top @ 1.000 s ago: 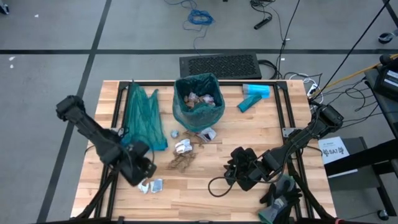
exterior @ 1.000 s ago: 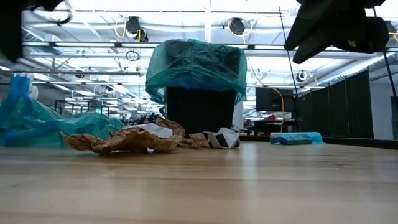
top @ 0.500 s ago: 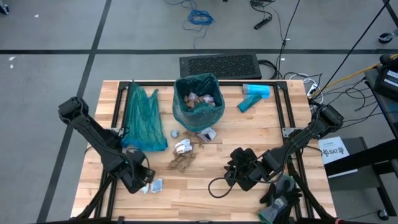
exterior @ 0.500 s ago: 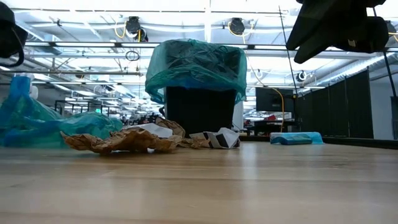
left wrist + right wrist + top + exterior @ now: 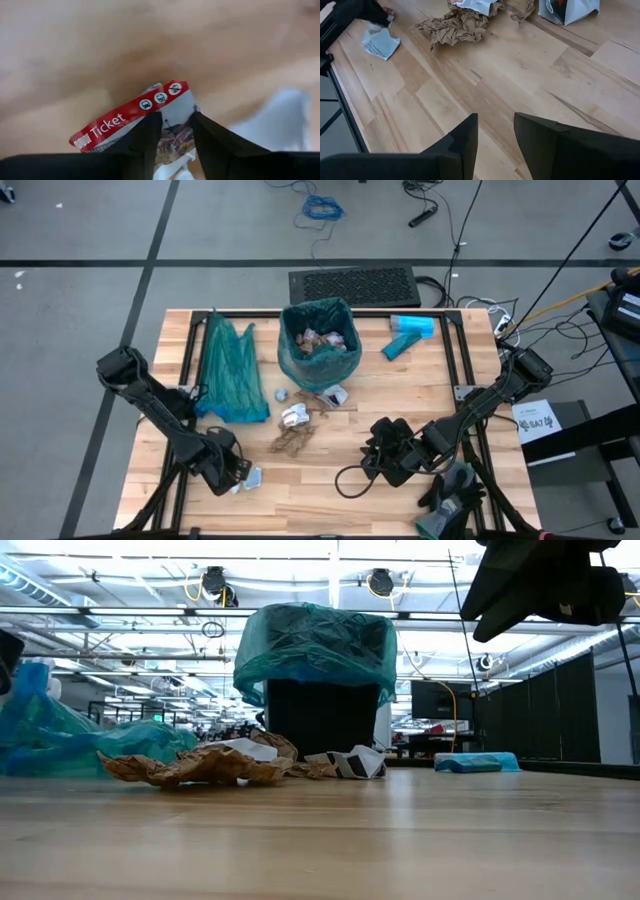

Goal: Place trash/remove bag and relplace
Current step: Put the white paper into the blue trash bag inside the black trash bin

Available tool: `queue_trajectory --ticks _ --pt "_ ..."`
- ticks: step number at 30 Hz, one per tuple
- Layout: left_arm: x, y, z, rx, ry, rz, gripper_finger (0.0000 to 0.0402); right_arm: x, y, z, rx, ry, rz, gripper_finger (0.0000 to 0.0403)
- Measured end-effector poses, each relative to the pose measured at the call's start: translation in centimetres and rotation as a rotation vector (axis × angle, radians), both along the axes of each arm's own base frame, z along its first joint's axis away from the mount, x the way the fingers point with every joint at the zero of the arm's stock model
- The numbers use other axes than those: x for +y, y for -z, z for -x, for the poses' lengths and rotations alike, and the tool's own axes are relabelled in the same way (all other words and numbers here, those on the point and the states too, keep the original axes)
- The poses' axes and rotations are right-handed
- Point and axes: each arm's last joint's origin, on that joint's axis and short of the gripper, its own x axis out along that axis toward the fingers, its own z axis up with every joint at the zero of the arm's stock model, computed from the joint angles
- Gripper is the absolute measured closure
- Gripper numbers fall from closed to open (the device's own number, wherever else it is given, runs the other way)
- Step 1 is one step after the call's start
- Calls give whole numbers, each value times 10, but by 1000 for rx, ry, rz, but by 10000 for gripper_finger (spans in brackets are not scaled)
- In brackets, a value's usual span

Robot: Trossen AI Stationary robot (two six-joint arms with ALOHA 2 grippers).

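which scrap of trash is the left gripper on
The small white scrap with a red "Ticket" strip, beside another scrap near the table's front-left edge; the left gripper straddles it, unlike the scraps by the bin.

The bin (image 5: pixel 320 340) is standing at the table's (image 5: pixel 400 410) far middle, with trash (image 5: pixel 318 343) lying inside it. A folded bag (image 5: pixel 228 368) is lying to its left, a pack (image 5: pixel 408 335) to its right. More scraps (image 5: pixel 296 430) are lying in front of the bin. The left gripper (image 5: pixel 236 476) is sitting over a wrapper (image 5: pixel 131 116) near the front-left edge; the right gripper (image 5: pixel 385 460) is hanging front-right.
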Motion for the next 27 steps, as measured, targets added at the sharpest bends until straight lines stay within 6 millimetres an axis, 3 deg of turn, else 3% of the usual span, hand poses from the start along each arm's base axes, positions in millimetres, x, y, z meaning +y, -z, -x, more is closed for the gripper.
queue_trajectory --ticks 5,20,27 --pt "-11 1 -11 -102 25 48 387 0 0 0 2 -8 7 282" --pt "-22 -54 -39 -244 62 -89 400 0 0 0 5 -31 33 282" --pt "2 -110 -56 -329 101 -235 401 0 0 0 8 -43 43 282"
